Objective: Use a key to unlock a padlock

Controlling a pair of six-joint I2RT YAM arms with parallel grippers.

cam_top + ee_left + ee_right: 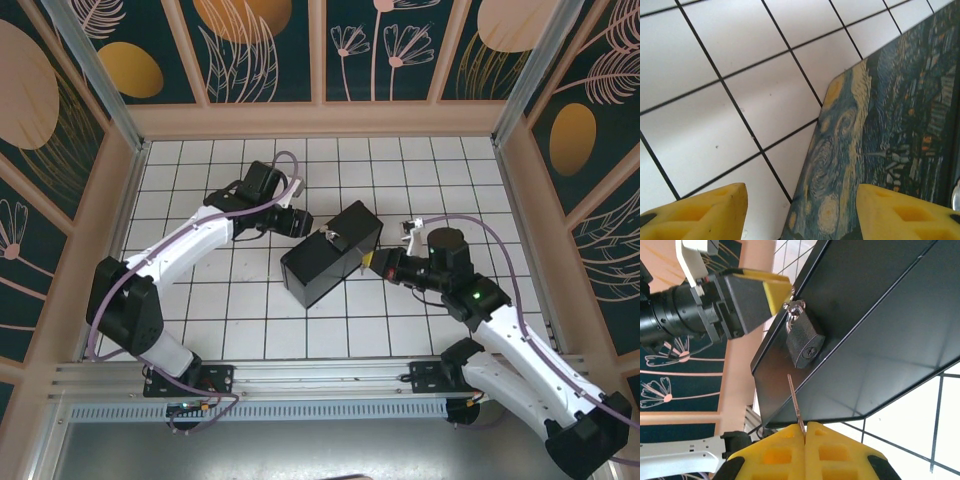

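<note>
Now the right gripper (805, 429) has its yellow fingers (775, 455) pressed together. They pinch the key (795, 402) at its lower end, so the thin blade points up toward the padlock (804, 342). The tip of the key is just beside the bottom of the padlock, a little to the side of the keyhole and not yet inside it. The padlock hangs by its shackle on the edge of the dark box (320, 272), which stands in the middle of the tiled floor (220, 310). The left gripper (801, 215) has its fingers (705, 212) spread. One finger is over the white tiles, the other over the corner of the painted lid (880, 140).
</note>
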